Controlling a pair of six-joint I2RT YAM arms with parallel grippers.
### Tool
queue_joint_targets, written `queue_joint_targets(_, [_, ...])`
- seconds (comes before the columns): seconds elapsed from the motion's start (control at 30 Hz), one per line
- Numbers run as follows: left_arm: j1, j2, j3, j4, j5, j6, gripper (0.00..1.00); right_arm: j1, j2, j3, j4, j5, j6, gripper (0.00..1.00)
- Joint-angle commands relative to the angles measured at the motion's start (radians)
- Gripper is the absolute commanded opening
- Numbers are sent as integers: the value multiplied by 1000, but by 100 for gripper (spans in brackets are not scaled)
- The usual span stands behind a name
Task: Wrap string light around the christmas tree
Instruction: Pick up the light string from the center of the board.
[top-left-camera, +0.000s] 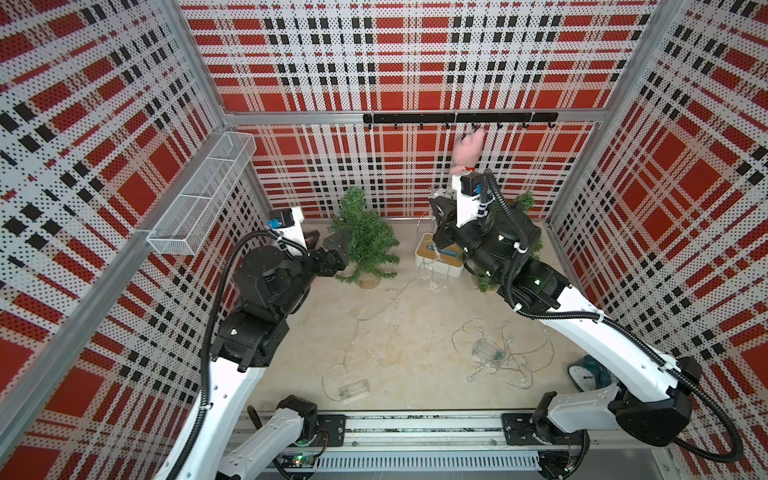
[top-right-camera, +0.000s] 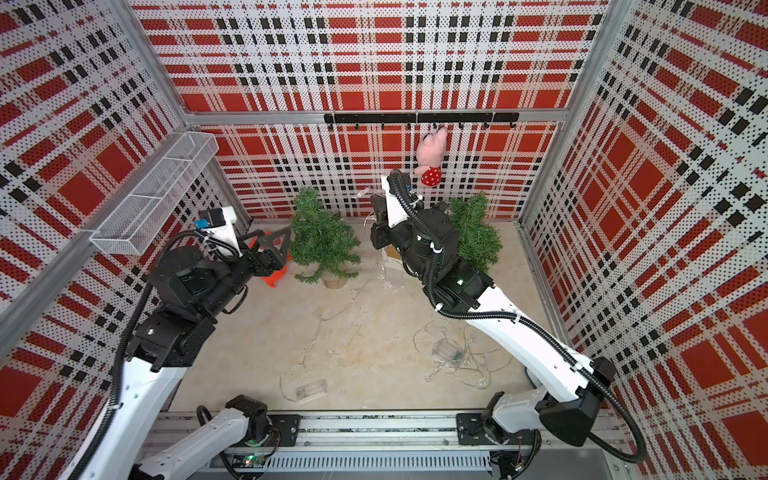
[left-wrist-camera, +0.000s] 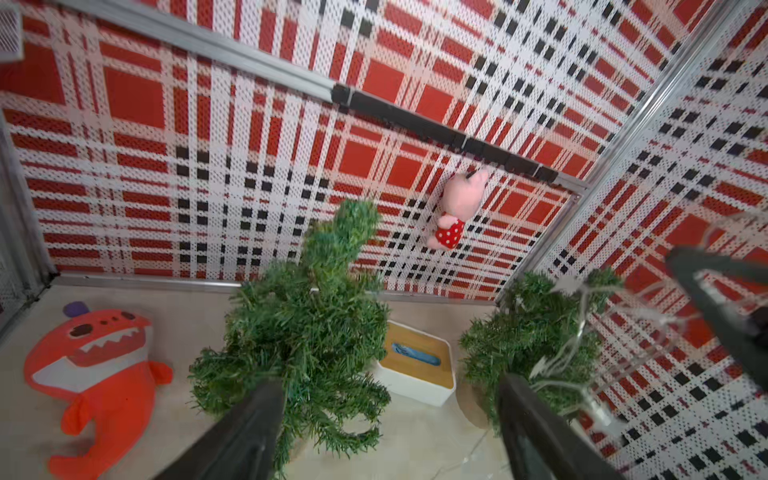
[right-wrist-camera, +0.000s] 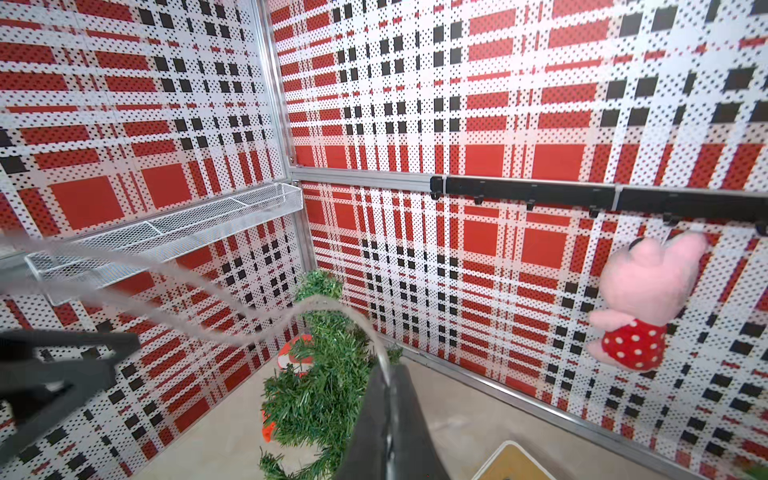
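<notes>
While both arms reach over the beige table (top-left-camera: 419, 328) toward the back wall, the christmas tree (top-left-camera: 365, 237) stands upright just left of centre in both top views. A second tree (top-right-camera: 473, 232) stands to its right, partly hidden behind the right arm. An orange plush toy (left-wrist-camera: 99, 374) lies on the table at the lower left of the left wrist view. A white box (left-wrist-camera: 415, 370) with a tan lid sits between the 2 trees, and a pink plush toy (top-right-camera: 432, 158) hangs on the back wall, upper centre.

The left gripper (top-left-camera: 338, 255) sits just left of the christmas tree, its fingers (left-wrist-camera: 249, 432) spread wide with nothing gripped. I cannot tell whether they touch the lower branches.

The right gripper (top-left-camera: 438, 222) is raised right of the tree's top, its fingers (right-wrist-camera: 390, 419) pressed together on the string light (right-wrist-camera: 324, 302). The clear wire runs out from between them and loops across the left half of the right wrist view. In both top views it hangs down to the table and trails to a clear battery box (top-left-camera: 353, 389) at lower centre, apart from the tree. A second tangle of lights (top-left-camera: 498, 357) lies at the lower right.
</notes>
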Motion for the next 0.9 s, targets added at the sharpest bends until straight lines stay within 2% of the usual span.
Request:
queue_joint_targets(0.0, [-14, -1, -160, 55, 66, -23, 82, -14, -21, 59, -58, 38, -99, 5])
queue_joint_targets(0.07, [-64, -9, -264, 126, 21, -52, 82, -37, -21, 92, -76, 41, -114, 5])
queue_joint_targets(0.2, [-230, -9, -414, 242, -115, -50, 83, -82, -21, 155, -98, 36, -126, 5])
queue_joint_targets(0.4, [-377, 84, -563, 368, -161, -89, 85, -84, -23, 188, -100, 8, -120, 4])
queue_joint_targets(0.53, [-385, 160, -615, 366, -184, -104, 85, -84, -28, 177, -107, 4, -122, 4])
queue_joint_targets(0.7, [-368, 273, -621, 282, -224, -123, 84, -91, -29, 186, -115, 9, -134, 4])
queue_joint_targets(0.87, [-367, 375, -622, 235, -241, -151, 76, -95, -34, 154, -109, 2, -126, 4])
